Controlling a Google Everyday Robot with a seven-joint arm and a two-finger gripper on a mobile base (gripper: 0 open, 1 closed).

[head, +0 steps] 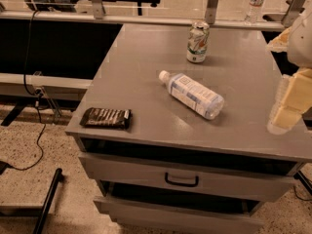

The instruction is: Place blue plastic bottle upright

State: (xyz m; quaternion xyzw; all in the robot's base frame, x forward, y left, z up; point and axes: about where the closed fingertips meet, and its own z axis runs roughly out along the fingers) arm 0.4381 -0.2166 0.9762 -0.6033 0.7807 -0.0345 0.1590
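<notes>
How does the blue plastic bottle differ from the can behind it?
Pose: the blue plastic bottle lies on its side, the can stands upright. Look: the bottle is clear bluish with a white cap, the can opaque with green-and-white print. Size: the bottle is longer than the can is tall. Both rest on the cabinet top, apart; the gripper hangs at its right edge, touching neither.

Pale, bulky robot arm (301, 40) at the far right.
Its shell is smooth, white and rounded; below it the gripper (284, 112) looks blocky and cream-yellow, built of stacked segments.
</notes>
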